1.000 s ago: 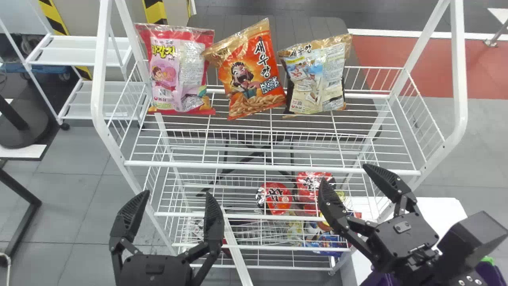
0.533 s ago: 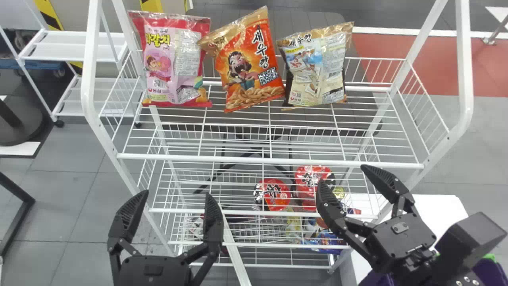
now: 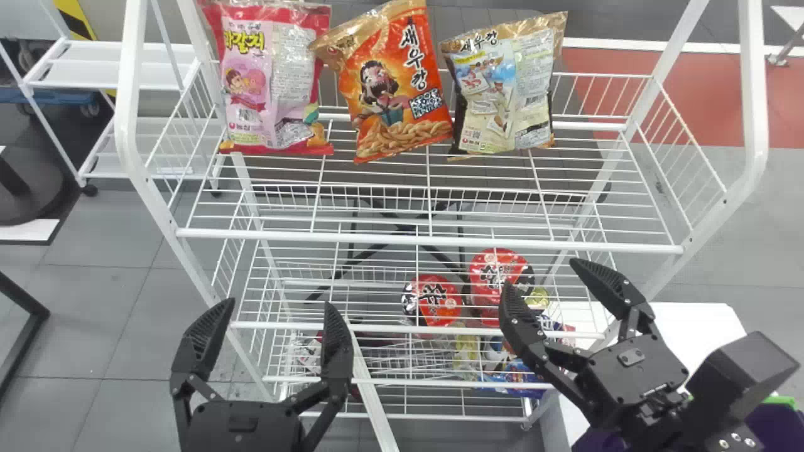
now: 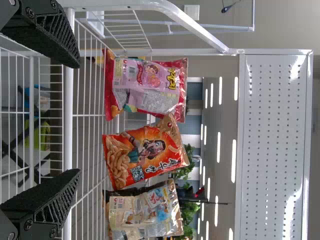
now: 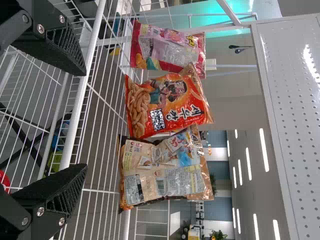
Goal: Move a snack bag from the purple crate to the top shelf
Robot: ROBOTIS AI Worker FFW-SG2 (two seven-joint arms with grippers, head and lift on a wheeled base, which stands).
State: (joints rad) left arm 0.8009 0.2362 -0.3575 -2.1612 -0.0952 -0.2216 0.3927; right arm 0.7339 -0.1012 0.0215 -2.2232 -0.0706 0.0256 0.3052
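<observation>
When compared with a second ago, shows rack [image 3: 754, 81] and top shelf [image 3: 427, 240] larger and higher in the head view, suggesting repositioning, not transfer. Places crate [image 3: 772, 430] at right; lines three bags [image 3: 397, 88] along the shelf; cannot tell the task's own. Keeps left gripper [image 3: 279, 303] and right gripper [image 3: 539, 273] wide, carrying nothing.

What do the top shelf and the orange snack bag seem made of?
Top shelf: likely metal wire with a smooth white coating, judging by its thin, even bars.
Orange snack bag: probably printed plastic film, perhaps foil-lined; glossy, with crinkles and bright reflections.
</observation>
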